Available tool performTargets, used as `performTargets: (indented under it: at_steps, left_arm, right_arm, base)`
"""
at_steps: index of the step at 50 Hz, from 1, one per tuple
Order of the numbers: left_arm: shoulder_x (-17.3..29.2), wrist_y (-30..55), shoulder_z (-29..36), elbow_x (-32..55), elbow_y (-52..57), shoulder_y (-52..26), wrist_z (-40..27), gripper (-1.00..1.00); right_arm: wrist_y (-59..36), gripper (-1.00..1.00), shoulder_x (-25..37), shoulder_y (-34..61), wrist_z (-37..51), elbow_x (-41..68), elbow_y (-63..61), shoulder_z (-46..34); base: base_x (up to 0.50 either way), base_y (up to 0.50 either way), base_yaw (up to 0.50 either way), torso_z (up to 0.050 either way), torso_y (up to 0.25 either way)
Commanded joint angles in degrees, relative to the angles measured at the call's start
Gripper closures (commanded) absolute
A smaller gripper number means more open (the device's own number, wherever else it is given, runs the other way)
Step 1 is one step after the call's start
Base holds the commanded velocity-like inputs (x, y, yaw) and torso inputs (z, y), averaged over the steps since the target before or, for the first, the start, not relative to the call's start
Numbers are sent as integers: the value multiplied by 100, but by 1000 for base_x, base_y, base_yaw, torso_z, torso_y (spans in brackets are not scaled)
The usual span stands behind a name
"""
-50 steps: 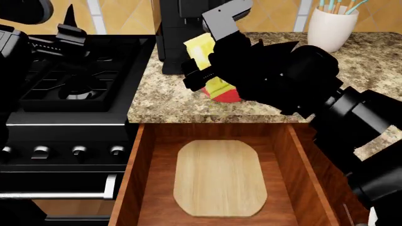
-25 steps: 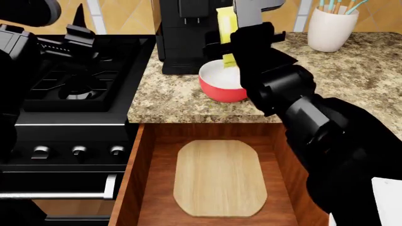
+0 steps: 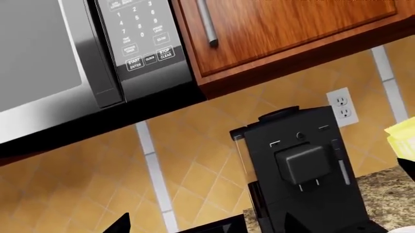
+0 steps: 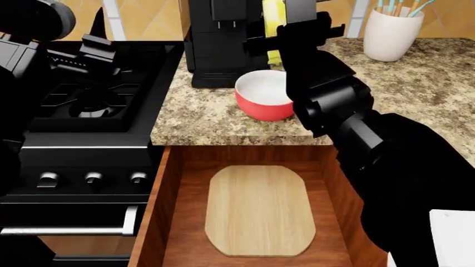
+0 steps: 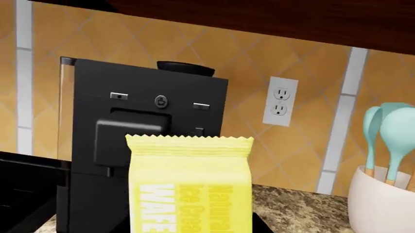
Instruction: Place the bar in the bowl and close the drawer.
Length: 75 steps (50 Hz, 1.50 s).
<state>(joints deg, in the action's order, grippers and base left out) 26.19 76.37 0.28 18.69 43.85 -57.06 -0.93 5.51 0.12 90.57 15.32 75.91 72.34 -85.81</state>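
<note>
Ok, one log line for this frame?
right gripper: holds bar upright above bowl | bar not in bowl | drawer open | left gripper: over stove

Robot body: mostly black.
Right arm (image 4: 349, 117) built of rounded, bulging segments joined in a chain, with a white panel (image 4: 453, 236) at its base; left arm (image 4: 30, 50) black, angular, sharp-edged.

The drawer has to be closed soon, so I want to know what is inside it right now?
Inside the open drawer a pale wooden board lies flat on its floor. The right arm covers the drawer's right side, so that part cannot be checked.
</note>
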Motion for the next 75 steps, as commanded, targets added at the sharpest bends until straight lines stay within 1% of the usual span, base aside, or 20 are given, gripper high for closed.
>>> performTargets:
  at_steps: [1, 14, 35, 48, 65, 75]
  left_arm:
    - [18, 6, -21, 38, 63, 17, -2, -100]
    - [77, -12, -48, 71, 82, 3, 9, -100]
    - [247, 441, -130, 224, 287, -370, 44, -100]
    - [277, 459, -118, 251, 316, -372, 6, -100]
    - [271, 380, -159, 273, 277, -309, -37, -100]
    - [297, 314, -190, 281, 246, -233, -51, -100]
  right_arm:
    - [-64, 100, -12, 204, -297, -96, 7, -37]
    - [-208, 100, -12, 304, -312, 3, -65, -89]
    - [-361, 100, -12, 481, -385, -22, -71, -105]
    - [-414, 100, -12, 490, -370, 109, -117, -121]
    - [-414, 100, -12, 494, -257, 286, -97, -161]
    - [-737, 100, -12, 475, -203, 453, -84, -194]
  base:
    - [0, 0, 0, 0, 0]
    - [0, 0, 0, 0, -119]
    - [-1, 0, 0, 0, -156]
    - [-1, 0, 0, 0, -157]
    - [-1, 0, 0, 0, -2]
    - [0, 0, 0, 0, 0]
